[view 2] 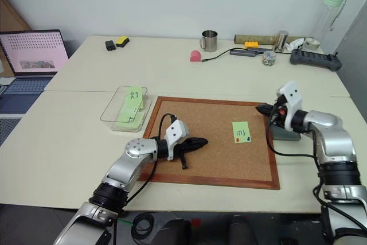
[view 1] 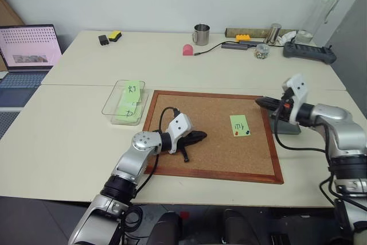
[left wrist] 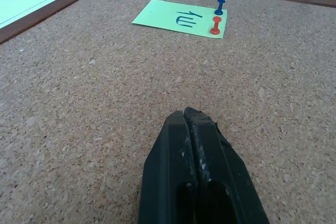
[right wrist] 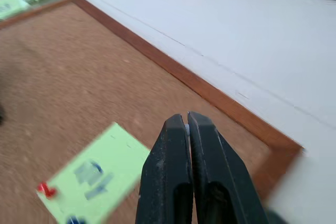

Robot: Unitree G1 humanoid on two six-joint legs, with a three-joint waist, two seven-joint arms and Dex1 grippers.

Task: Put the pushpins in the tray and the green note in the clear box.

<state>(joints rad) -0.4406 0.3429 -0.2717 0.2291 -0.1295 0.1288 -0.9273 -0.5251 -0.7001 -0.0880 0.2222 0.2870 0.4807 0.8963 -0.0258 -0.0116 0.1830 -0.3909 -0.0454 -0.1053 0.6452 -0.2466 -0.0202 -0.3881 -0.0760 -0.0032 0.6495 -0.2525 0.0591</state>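
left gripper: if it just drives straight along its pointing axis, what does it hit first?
Likely bare cork board first, since the shut left gripper tilts slightly down. If it skims, next is the green note with its blue pushpin and red pushpin. Depth unclear.

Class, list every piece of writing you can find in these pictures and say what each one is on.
Note pinned on the corkboard: one handwritten character, a sideways trident-like shape; I cannot name it.
Two notes in the clear box: a handwritten mark on each, too small to read.
Laptop screen: rows of dots and a banner, unreadable.
No printed words, brands or numbers readable.
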